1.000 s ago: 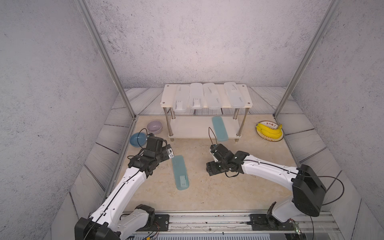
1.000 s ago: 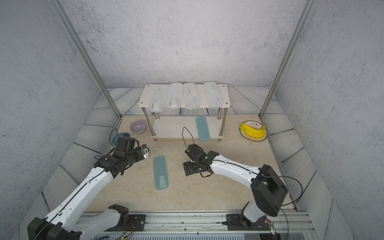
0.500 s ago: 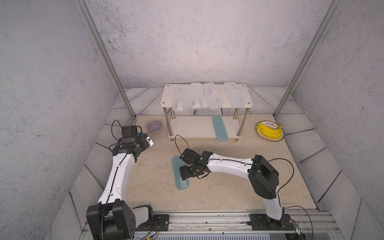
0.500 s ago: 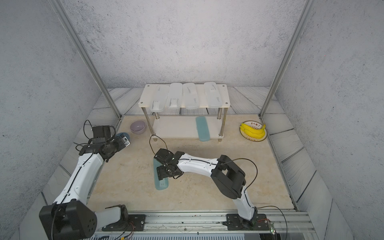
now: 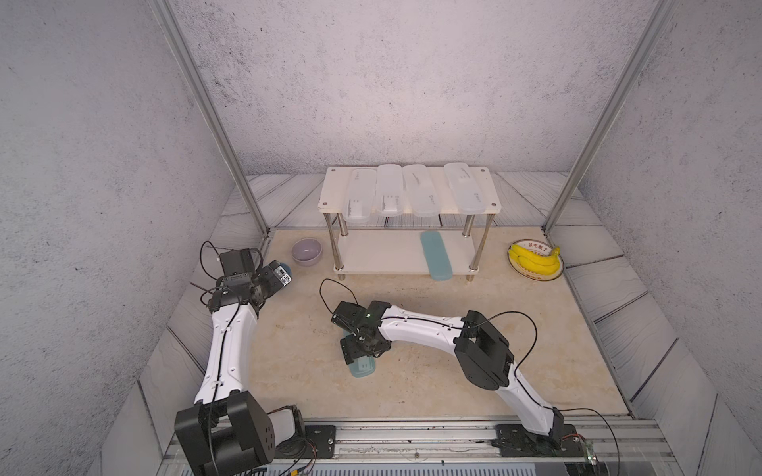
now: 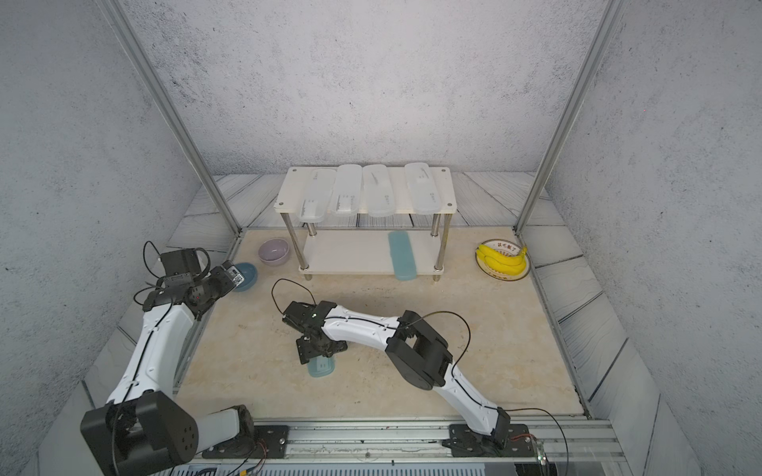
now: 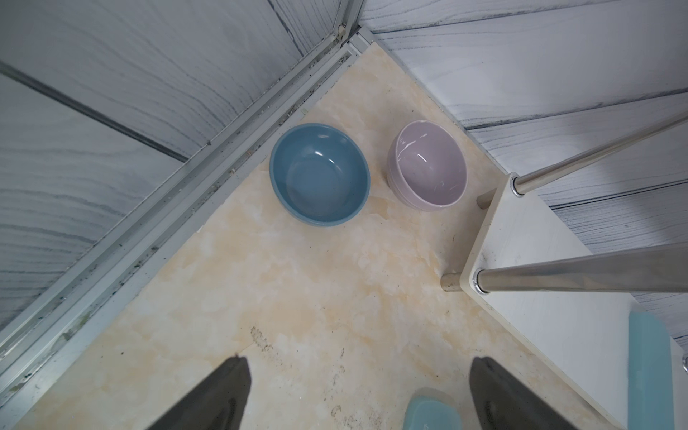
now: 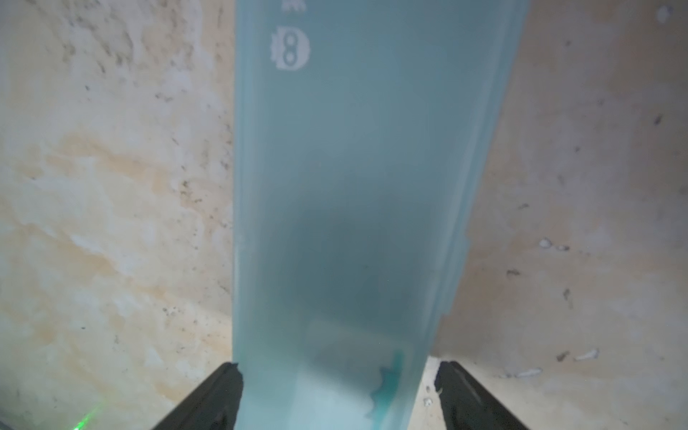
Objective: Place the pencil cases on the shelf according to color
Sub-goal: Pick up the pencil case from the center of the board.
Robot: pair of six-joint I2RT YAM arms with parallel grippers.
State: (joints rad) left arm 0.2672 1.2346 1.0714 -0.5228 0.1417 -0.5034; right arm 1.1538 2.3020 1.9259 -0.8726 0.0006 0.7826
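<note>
As its jaws gape, the right pincer [image 8: 339, 366] straddles a teal case [image 8: 353, 167].

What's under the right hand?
A teal pencil case flat on the table, between the right hand's open fingers. In both top views the hand covers most of it.

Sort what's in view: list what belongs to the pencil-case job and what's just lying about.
Job: shelf; four clear cases on its top board; teal case on the lower board; teal case on the table, between the jaws of the open right pincer.
Lying about: blue bowl; lilac bowl; bananas on a plate.
</note>
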